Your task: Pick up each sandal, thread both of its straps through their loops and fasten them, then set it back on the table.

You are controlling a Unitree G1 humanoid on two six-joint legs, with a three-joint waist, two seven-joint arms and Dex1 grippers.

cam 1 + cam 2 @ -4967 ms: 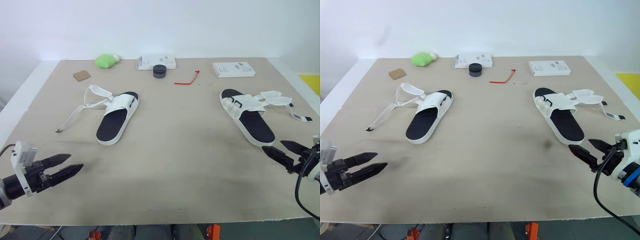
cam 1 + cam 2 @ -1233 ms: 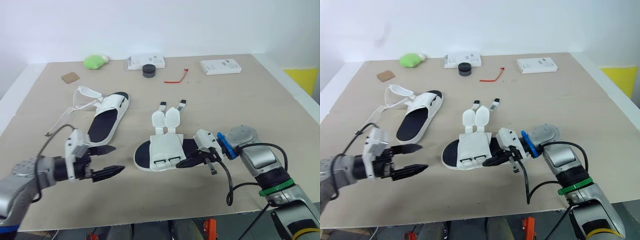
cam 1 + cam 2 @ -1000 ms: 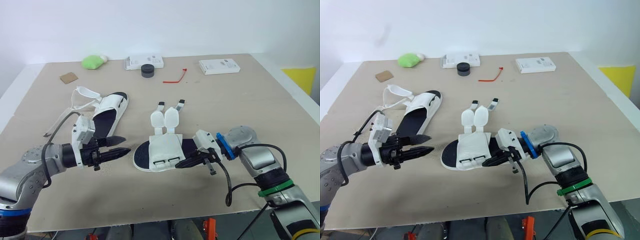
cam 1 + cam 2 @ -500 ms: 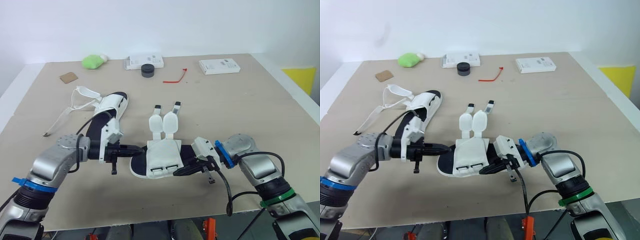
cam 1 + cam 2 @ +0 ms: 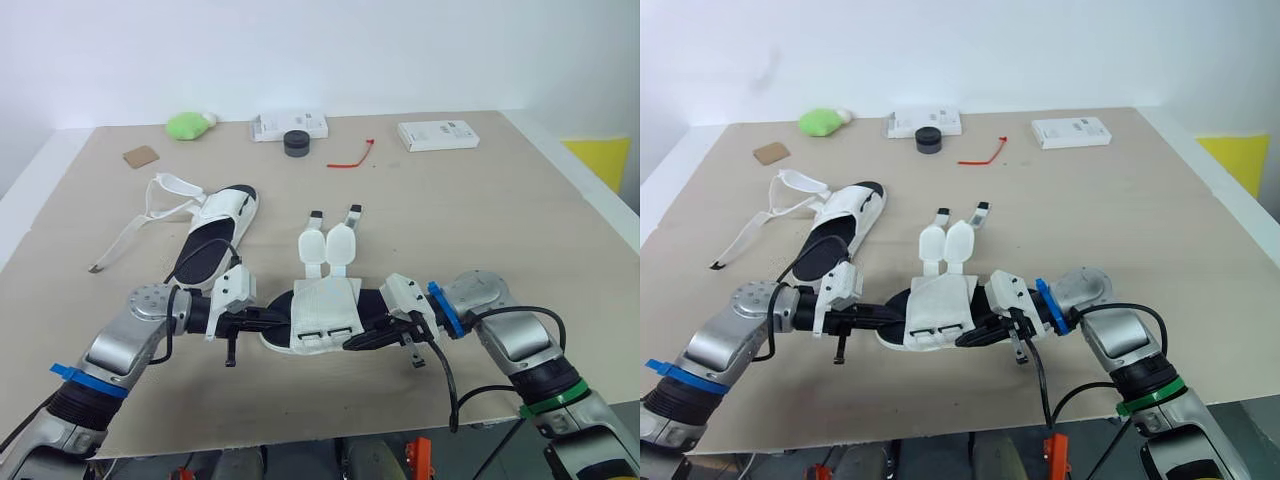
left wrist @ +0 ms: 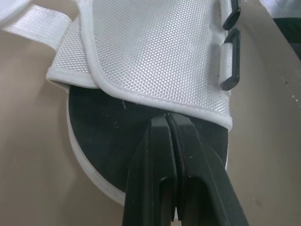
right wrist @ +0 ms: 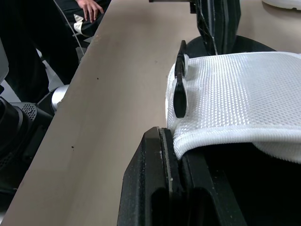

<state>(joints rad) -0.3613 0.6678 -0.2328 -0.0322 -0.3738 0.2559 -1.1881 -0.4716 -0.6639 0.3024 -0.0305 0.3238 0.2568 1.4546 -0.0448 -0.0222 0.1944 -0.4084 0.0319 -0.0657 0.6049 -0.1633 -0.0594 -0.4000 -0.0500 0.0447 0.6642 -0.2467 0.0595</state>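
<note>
White wall backs a beige desk (image 5: 500, 230) with two white sandals on it. The nearer sandal (image 5: 325, 300) lies close to the front edge, about midway along it, with its black footbed up and its white mesh upper across the middle. Both of its straps (image 5: 328, 243) are unfastened and lie flat on the desk, pointing toward the far edge. Two black loops (image 6: 230, 56) sit on the upper's side nearest the front edge.

The left hand (image 5: 275, 318) reaches into one end of this sandal. Its wrist view shows the two black fingers (image 6: 162, 155) pressed together, their tips on the footbed, right at the hem of the mesh upper. The right hand (image 5: 358, 341) comes in from the opposite end, fingers also closed, gripping the sandal at the upper's edge.

The second sandal (image 5: 215, 235) lies nearer the left edge, straps loose and trailing toward that edge — its near end right beside the left hand.

Along the far edge sit a green lump (image 5: 190, 124), a white box (image 5: 290, 124) with a dark round container (image 5: 296, 143) just in front of it, a red tie (image 5: 350, 155), another white box (image 5: 438, 134) and a brown card scrap (image 5: 141, 156).
</note>
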